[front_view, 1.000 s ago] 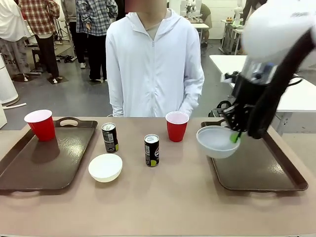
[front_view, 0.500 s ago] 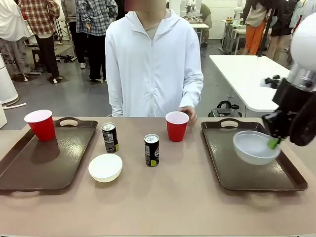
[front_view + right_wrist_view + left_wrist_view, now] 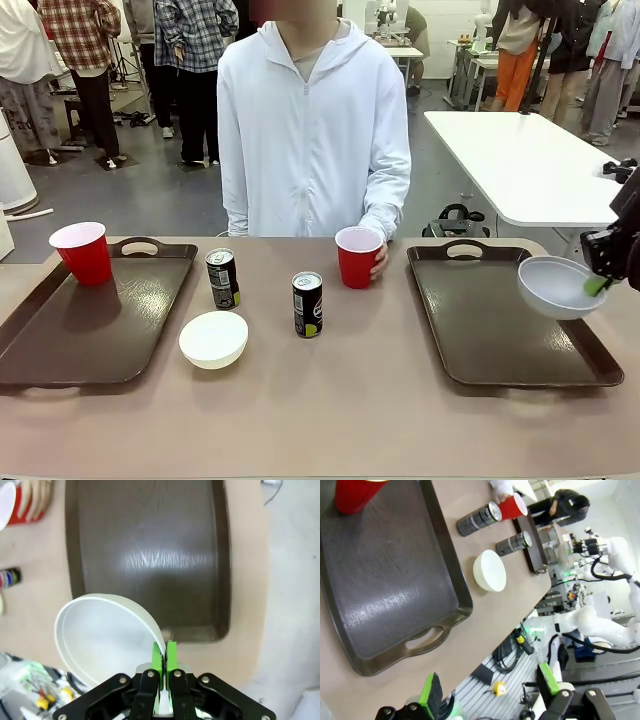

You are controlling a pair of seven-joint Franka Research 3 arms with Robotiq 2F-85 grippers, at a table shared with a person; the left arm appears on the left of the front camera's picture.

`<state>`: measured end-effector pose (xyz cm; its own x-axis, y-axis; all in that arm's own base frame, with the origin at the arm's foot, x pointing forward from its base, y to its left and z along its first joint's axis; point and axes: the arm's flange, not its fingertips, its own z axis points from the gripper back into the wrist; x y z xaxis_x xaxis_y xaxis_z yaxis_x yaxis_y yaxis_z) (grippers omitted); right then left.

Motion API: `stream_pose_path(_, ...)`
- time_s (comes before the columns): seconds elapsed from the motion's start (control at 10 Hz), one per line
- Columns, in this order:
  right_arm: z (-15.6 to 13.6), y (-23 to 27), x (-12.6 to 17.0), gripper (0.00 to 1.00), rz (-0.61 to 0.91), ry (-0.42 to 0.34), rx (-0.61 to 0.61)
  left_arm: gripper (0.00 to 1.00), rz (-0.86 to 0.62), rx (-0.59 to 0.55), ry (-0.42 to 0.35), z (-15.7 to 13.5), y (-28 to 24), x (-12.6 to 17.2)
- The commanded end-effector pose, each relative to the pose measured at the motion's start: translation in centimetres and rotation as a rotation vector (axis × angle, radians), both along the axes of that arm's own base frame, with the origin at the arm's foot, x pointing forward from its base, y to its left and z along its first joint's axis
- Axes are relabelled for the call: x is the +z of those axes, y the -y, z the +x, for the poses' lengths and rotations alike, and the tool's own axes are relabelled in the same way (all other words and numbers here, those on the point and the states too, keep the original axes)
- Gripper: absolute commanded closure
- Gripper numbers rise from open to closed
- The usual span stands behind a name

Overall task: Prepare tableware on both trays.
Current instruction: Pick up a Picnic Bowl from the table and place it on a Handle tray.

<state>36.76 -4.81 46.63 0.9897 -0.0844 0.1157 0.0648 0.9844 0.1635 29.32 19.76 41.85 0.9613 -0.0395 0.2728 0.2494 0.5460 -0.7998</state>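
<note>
Left cup (image 3: 82, 252), right cup (image 3: 358, 256): red, white inside. Left can (image 3: 222, 278), right can (image 3: 307, 304): black w/ pale print. Middle bowl (image 3: 213, 339) white; far-right bowl (image 3: 556, 288) pale grey-blue. Left tray (image 3: 90, 335), right tray (image 3: 490, 335): dk brown. Table (image 3: 330, 410) tan.

Two dark brown trays with raised rims and loop handles lie at opposite ends of the table (image 3: 330, 420). A red cup (image 3: 82, 252) stands upright in the far corner of the left tray (image 3: 100, 330). Between the trays stand a second red cup (image 3: 358, 256), with a person's hand (image 3: 380, 262) at its side, a rear black can (image 3: 222, 279), a front black can (image 3: 307, 304) and an upright white bowl (image 3: 213, 339). A pale grey-blue bowl (image 3: 558, 287) hangs tilted over the outer rim of the right tray (image 3: 490, 330), pinched at its edge by the right gripper (image 3: 163, 647).
</note>
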Motion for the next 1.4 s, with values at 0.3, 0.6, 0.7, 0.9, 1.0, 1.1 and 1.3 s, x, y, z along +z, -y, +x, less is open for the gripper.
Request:
stream_pose_path(0.3,6.6,-3.5,-5.8,1.00,0.040,0.041,-0.069,0.00,-0.011,0.011,-0.008,-0.1,0.0,0.3)
stream_pose_path(0.6,1.7,-6.9,-3.2,1.00,0.083,-0.201,-0.077,0.00,-0.011,0.011,-0.008,-0.1,0.0,0.3)
stream_pose_path(0.7,-4.0,-8.3,0.4,1.00,0.062,-0.229,0.041,0.00,-0.011,0.011,-0.008,-0.1,0.0,0.3)
stream_pose_path(0.9,-6.6,-7.8,2.5,1.00,0.028,-0.245,0.015,0.00,-0.011,0.011,-0.008,-0.1,0.0,0.3)
stream_pose_path(1.0,-6.1,-7.7,2.2,1.00,0.045,-0.253,0.006,0.00,-0.011,0.011,-0.008,-0.1,0.0,0.3)
stream_pose_path(1.1,-5.6,-8.0,1.5,1.00,0.049,-0.273,0.009,0.00,-0.011,0.011,-0.008,-0.1,0.0,0.3)
stream_pose_path(1.3,-4.9,-8.5,0.7,1.00,0.053,-0.272,0.010,0.00,-0.011,0.011,-0.008,-0.1,0.0,0.3)
